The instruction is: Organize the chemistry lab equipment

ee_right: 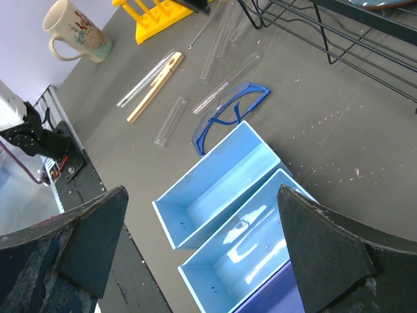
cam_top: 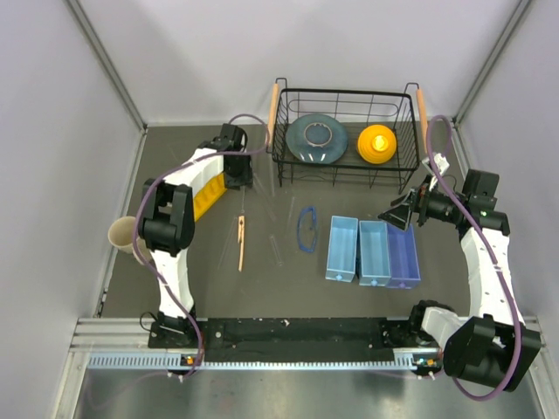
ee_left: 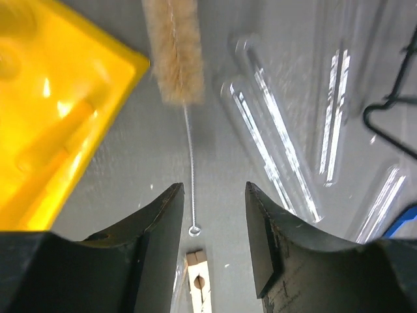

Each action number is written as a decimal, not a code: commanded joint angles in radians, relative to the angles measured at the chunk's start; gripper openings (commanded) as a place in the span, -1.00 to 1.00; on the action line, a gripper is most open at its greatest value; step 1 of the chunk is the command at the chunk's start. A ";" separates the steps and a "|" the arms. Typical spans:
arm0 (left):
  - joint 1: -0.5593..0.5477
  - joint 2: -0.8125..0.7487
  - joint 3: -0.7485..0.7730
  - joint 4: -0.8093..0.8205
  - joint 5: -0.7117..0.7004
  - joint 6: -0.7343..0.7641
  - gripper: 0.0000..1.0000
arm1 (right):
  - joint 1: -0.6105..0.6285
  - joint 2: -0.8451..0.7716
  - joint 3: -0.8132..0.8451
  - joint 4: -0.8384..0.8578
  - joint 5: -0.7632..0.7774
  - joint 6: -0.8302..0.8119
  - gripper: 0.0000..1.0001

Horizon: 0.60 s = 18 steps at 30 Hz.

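My left gripper (cam_top: 234, 175) is open and empty, low over the table beside the yellow rack (cam_top: 208, 194). In the left wrist view its fingers (ee_left: 163, 222) frame the wire loop of a tan bristle brush (ee_left: 174, 52), with the yellow rack (ee_left: 52, 111) to the left and clear glass tubes (ee_left: 273, 143) to the right. The wooden clamp (cam_top: 241, 243) lies just nearer; its tip (ee_left: 199, 283) shows between the fingers. Blue-rimmed safety glasses (cam_top: 306, 229) lie mid-table. My right gripper (cam_top: 402, 212) is open and empty above the blue bins (ee_right: 218, 186); its view shows the glasses (ee_right: 228, 117) and clamp (ee_right: 154, 87).
Three blue bins (cam_top: 374, 253) stand side by side at centre right. A black wire basket (cam_top: 345, 166) at the back holds a grey-blue plate and a yellow-orange object. A mug (cam_top: 122, 234) stands at the left edge. Loose tubes (cam_top: 278, 244) lie between clamp and glasses.
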<state>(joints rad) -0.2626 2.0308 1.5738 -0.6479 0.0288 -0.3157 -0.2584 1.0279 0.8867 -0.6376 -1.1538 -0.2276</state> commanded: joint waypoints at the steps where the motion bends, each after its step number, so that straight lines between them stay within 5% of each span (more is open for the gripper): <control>1: 0.014 0.063 0.121 0.042 -0.007 -0.011 -0.04 | -0.013 -0.020 0.044 0.006 -0.034 -0.027 0.97; 18: 0.036 0.215 0.281 0.005 -0.099 0.001 -0.04 | -0.013 -0.017 0.044 0.009 -0.032 -0.029 0.97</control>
<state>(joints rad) -0.2314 2.2326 1.8072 -0.6426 -0.0475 -0.3225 -0.2584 1.0275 0.8867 -0.6399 -1.1542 -0.2283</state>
